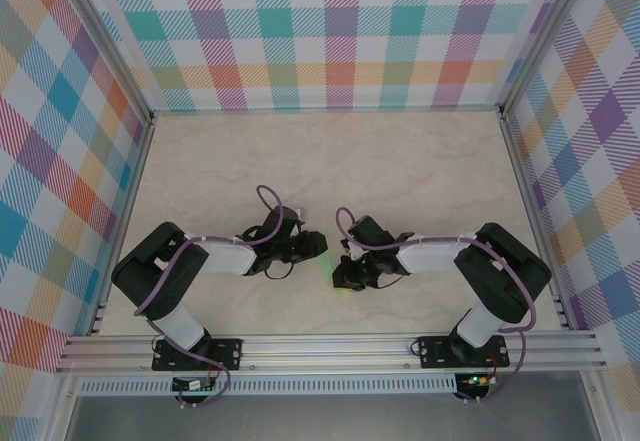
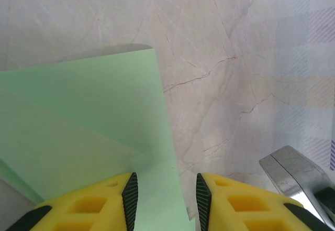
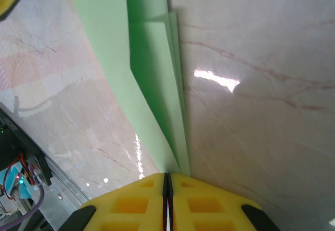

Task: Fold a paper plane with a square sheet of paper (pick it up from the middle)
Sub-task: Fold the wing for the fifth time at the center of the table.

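Observation:
The pale green paper [image 2: 89,116] is partly folded, with a diagonal crease and overlapping layers. My left gripper [image 2: 166,202] is open, and the paper's right edge runs between its yellow fingers [image 2: 94,207]. In the right wrist view the paper [image 3: 152,84] shows as a narrow layered strip rising from my right gripper [image 3: 167,181], which is shut on its near end. From above, a sliver of the paper [image 1: 326,261] shows between the left gripper [image 1: 312,246] and the right gripper [image 1: 348,273], which meet at the table's middle.
The marble-patterned table [image 1: 330,161] is walled by checked panels [image 1: 330,31] on three sides. An aluminium rail [image 1: 330,349] runs along the near edge. A silver metal part [image 2: 298,178] sits at the lower right of the left wrist view.

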Tool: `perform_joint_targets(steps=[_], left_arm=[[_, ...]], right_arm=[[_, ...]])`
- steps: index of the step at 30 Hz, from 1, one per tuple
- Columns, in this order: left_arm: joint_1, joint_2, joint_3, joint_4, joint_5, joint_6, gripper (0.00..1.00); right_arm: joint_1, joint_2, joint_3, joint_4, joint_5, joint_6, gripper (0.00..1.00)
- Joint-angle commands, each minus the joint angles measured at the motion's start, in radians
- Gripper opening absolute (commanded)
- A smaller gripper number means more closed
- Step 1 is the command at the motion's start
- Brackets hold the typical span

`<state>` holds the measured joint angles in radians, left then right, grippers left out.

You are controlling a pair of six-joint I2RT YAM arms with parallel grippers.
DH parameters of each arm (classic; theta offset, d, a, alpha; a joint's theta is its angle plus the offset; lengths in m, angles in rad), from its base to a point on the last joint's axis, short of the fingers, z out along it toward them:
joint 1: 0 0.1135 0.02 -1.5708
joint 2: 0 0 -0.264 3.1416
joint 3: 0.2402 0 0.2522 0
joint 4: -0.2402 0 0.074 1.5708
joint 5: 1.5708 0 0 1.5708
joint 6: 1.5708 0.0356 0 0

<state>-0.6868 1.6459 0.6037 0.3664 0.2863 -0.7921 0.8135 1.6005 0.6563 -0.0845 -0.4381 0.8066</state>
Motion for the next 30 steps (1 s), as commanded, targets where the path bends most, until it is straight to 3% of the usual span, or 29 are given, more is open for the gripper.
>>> perform_joint_targets(steps=[1,5,12,30], left_arm=[[-0.011,0.044,-0.008,-0.115,-0.029,0.009,0.36],[-0.011,0.051,-0.008,-0.115,-0.024,0.010,0.36],[-0.010,0.062,-0.004,-0.114,-0.022,0.011,0.36],[-0.011,0.063,-0.001,-0.122,-0.021,0.014,0.36]], right_arm=[[0.009,-0.047,0.021,-0.086,-0.009,-0.017,0.12],[0.021,-0.066,0.052,-0.053,-0.060,-0.015,0.14],[0.037,-0.003,0.104,-0.083,-0.045,-0.035,0.14],[0.038,0.062,-0.026,-0.062,0.030,0.016,0.13]])
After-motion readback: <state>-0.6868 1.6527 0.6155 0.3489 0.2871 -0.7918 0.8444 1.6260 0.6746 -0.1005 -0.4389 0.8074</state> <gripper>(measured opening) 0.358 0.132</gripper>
